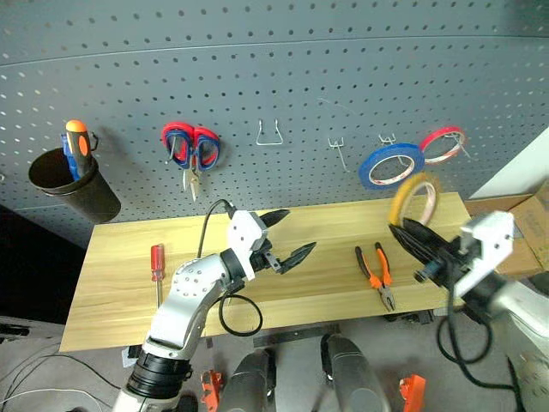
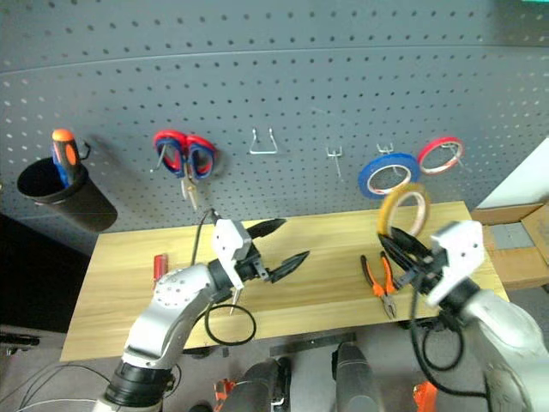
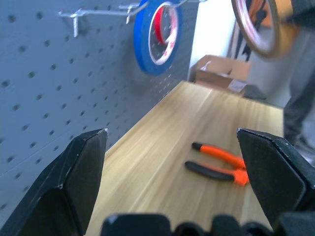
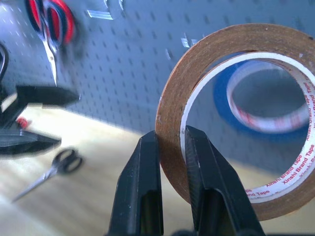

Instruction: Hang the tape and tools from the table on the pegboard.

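Between right end effector (image 4: 170,147) fingers: tape (image 4: 236,118) (pinched)

Only readable text is sitting on the yellow tape (image 4: 236,123): red print is running around the white inner core of the roll, reading "Xinhai Brand Tape", and the wording is repeating further round the core, where it is getting too partial to read. No other labels, numbers or signs are reading clearly on anything else.
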Controlling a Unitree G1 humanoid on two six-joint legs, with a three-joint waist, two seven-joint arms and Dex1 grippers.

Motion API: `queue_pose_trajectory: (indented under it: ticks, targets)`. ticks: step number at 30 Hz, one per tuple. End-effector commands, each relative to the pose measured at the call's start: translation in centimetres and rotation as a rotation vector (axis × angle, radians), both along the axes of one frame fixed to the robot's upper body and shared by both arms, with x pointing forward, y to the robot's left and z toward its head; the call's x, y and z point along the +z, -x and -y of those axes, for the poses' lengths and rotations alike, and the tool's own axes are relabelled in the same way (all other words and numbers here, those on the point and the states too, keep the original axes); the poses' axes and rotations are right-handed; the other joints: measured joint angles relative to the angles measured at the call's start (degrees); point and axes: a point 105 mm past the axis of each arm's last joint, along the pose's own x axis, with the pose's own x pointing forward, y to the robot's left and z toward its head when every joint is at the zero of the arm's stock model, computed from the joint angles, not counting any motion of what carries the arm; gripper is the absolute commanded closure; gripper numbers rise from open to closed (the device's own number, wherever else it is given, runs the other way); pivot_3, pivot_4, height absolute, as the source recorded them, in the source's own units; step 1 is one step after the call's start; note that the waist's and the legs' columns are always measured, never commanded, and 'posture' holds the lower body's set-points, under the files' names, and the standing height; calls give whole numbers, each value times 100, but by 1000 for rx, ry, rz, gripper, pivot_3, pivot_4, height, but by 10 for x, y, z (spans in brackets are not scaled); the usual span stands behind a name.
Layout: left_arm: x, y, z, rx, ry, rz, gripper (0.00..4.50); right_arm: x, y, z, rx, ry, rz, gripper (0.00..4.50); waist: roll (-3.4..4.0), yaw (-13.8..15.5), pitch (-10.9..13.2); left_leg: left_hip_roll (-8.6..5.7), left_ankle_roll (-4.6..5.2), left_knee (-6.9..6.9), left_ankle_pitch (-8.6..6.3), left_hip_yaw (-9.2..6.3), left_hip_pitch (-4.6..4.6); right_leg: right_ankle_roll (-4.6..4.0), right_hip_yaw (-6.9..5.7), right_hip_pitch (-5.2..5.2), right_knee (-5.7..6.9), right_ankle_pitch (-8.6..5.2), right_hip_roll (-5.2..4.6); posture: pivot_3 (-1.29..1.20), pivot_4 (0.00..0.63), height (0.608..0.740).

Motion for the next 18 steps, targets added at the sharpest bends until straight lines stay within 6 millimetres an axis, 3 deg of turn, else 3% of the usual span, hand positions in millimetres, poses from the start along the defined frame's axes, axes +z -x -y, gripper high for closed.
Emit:
queue_pose_trajectory:
  ticks: [1, 4, 8, 18]
  targets:
    - [1, -5, -12, 70, -19, 48, 0, 32, -15, -24, 13, -42, 142, 4421, 7, -6, -7, -1, -7, -3, 11, 2, -4, -8, 0, -7, 1, 11, 1, -267, 259, 740]
    - [2, -5, -12, 78, -3, 48, 0, 29, -27, -39, 35, -6, 158, 4421, -9, 46, -23, 0, -17, -7, 24, -10, -8, -33, -6, -10, 2, 32, 1, -251, 252, 740]
    - [1, -5, -17, 105, -19, 53, 0, 20, -28, -53, 102, 34, 147, 4421, -15, 133, -31, -8, -30, -3, 31, -8, -35, -37, -12, -34, -3, 38, -2, -230, 245, 740]
    - [0, 0, -25, 142, -34, 56, 0, 4, -46, -65, 108, 104, 129, 4421, -24, 169, -53, -8, -30, -5, 31, 17, -55, -43, -8, -81, 13, 51, -5, -179, 226, 740]
